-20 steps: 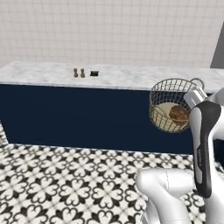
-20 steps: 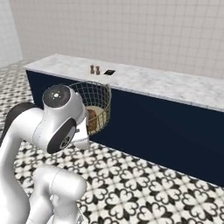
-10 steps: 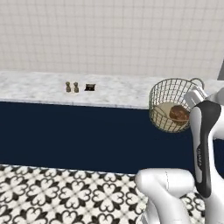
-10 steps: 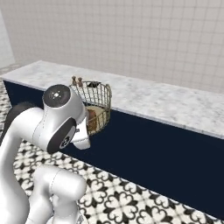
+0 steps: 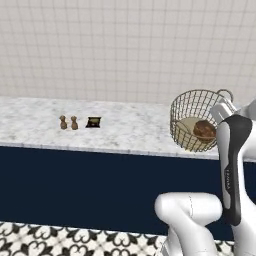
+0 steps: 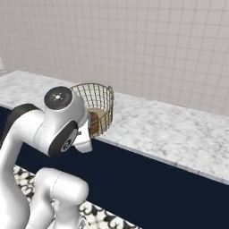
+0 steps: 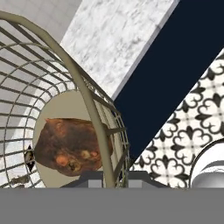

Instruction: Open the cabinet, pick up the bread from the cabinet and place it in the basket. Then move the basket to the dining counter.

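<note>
Fingers (image 7: 109, 183) are clamped on the rim wire of the basket (image 5: 194, 120), which hangs tipped in the air with no part of it resting on anything. Inside the basket, the bread (image 7: 72, 146) lies against its tan bottom. Seen from the left base view, the basket sits above the front edge of the dining counter (image 5: 125, 131). Far along that counter from the basket stand two small brown shakers (image 5: 68, 122), with a small dark packet (image 5: 93, 121) just beside them.

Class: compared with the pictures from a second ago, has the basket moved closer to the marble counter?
Yes. The basket, bread inside, was out over the patterned floor; now it hangs at the counter's front edge.
</note>
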You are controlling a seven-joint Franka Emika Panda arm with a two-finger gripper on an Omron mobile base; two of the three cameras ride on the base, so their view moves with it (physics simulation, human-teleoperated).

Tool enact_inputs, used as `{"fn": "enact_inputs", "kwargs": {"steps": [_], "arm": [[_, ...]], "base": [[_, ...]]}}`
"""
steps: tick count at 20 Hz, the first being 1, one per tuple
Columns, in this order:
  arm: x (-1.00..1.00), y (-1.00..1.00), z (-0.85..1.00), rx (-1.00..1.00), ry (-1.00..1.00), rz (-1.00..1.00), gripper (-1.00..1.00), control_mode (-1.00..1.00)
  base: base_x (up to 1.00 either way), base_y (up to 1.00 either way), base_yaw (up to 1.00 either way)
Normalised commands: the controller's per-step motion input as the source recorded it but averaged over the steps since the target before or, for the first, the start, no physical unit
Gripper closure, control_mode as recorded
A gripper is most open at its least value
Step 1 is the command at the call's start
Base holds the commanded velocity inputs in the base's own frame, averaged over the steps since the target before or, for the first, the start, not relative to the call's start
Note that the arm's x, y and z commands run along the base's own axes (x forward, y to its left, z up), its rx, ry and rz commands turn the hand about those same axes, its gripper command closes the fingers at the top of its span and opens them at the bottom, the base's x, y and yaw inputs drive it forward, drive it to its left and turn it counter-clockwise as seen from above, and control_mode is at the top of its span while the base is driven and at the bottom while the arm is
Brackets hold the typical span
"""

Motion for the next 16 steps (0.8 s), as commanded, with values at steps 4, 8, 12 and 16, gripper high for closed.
{"fn": "enact_inputs", "kwargs": {"steps": [4,8,12,16], "arm": [[0.0,0.0,0.0,0.0,0.0,0.0,1.0,1.0],[0.0,0.0,0.0,0.0,0.0,0.0,1.0,1.0],[1.0,-0.21,-0.21,0.0,0.04,0.0,1.0,-1.0],[1.0,-0.16,-0.68,0.0,0.1,0.01,1.0,-1.0]], "base": [[0.75,-0.23,0.0],[0.8,-0.21,0.0],[0.0,0.0,0.0],[0.0,0.0,0.0]]}}
